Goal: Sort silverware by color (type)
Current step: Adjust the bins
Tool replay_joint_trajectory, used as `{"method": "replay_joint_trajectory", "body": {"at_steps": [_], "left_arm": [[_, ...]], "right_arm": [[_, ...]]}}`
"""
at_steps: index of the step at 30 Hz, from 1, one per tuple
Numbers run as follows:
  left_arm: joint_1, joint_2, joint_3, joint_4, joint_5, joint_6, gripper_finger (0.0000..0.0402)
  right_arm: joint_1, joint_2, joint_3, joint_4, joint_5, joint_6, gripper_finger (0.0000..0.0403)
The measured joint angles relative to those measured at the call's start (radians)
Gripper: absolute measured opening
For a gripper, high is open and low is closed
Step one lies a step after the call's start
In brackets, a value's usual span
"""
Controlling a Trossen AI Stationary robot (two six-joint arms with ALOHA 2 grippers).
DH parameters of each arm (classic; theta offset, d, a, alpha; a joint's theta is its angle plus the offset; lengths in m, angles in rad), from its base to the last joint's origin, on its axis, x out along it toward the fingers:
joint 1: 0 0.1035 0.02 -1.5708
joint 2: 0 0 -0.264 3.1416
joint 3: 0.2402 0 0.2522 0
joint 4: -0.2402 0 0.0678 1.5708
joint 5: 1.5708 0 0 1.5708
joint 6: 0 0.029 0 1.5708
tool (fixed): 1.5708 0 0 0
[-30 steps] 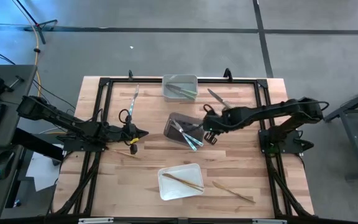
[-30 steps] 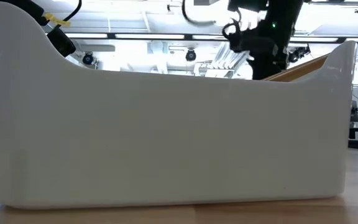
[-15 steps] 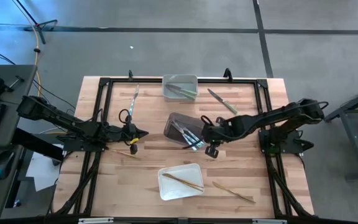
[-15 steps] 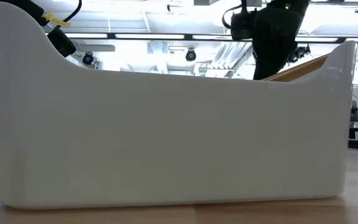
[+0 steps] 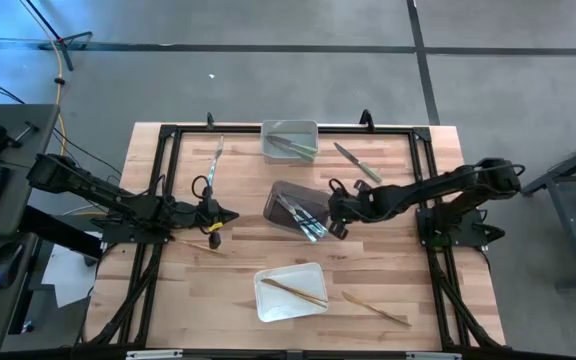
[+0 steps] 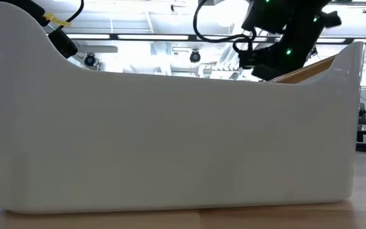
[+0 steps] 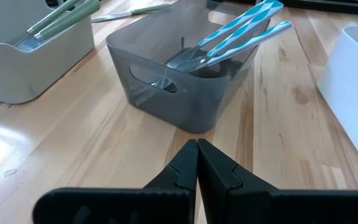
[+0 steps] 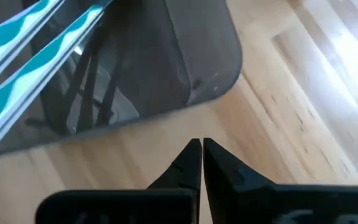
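My right hand (image 5: 334, 213) sat pinched closed and empty at the grey bin's (image 5: 286, 196) right edge, mid-frame. My left hand (image 5: 230, 214) waited closed, centre-left on the worktop (image 5: 238, 270).

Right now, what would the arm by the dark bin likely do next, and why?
Probably swing back toward the green-handled knife lying loose on the table behind it. The right gripper is shut and empty beside the dark bin, which already holds blue utensils, so fetching the nearest unsorted piece seems sensible.
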Motion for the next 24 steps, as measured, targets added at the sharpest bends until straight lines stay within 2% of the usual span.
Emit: {"method": "replay_joint_trajectory", "body": {"at_steps": [9, 19, 21, 24], "left_arm": [[0.000, 0.005, 0.000, 0.004, 0.000, -0.001, 0.0000], [0.003, 0.114, 0.001, 0.093, -0.013, 0.000, 0.0000], [0.004, 0.139, 0.001, 0.106, -0.025, 0.000, 0.0000], [0.004, 0.170, 0.001, 0.130, -0.032, -0.002, 0.0000]], "right_arm": [[-0.115, 0.000, -0.051, 0.171, -0.009, -0.140, 0.0000], [-0.179, 0.000, -0.051, 0.354, -0.059, -0.316, 0.0000], [-0.189, 0.000, -0.046, 0.346, -0.061, -0.341, 0.0000], [-0.192, -0.021, 0.006, 0.193, -0.064, -0.316, 0.0000]]}}
